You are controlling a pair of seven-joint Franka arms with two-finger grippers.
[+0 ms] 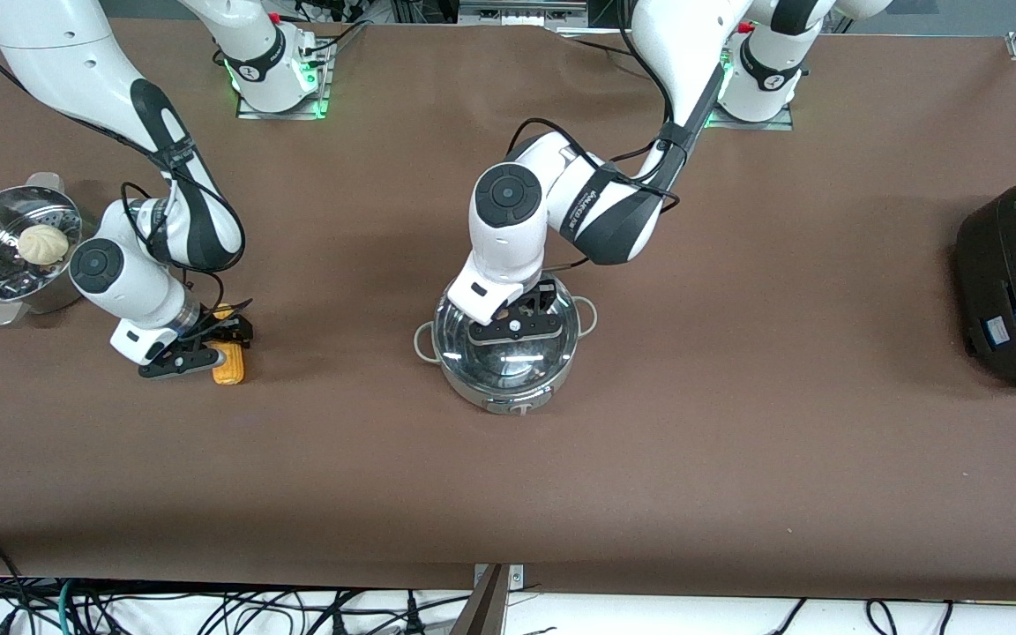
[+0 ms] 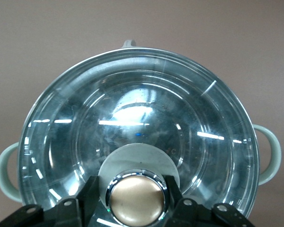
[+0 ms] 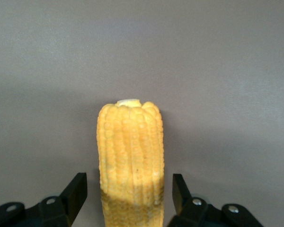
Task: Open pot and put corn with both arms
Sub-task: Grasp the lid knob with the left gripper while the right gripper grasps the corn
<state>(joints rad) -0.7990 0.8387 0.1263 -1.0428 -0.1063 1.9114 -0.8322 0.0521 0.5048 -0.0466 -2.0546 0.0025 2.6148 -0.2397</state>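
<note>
brown table (image 1: pixel 737 423) | left end effector (image 2: pixel 135 196) apparently clamped on pot (image 1: pixel 508 353) lid knob (image 2: pixel 135 198) | right end effector (image 3: pixel 128 194) apart astride corn (image 3: pixel 130 161)

The pot (image 1: pixel 508 375) is seen as polished, mirror-bright steel; its lid (image 2: pixel 137 127) is made of clear, glossy glass, topped by a smooth tan knob (image 2: pixel 135 198) ringed in chrome; the side handles (image 2: pixel 270 153) are finished in dull grey; the corn (image 3: pixel 130 161) is covered in bumpy, slightly waxy kernels; the bench (image 1: pixel 737 423) is covered in matt brown material; both end effectors are formed of matt black plastic.
</note>
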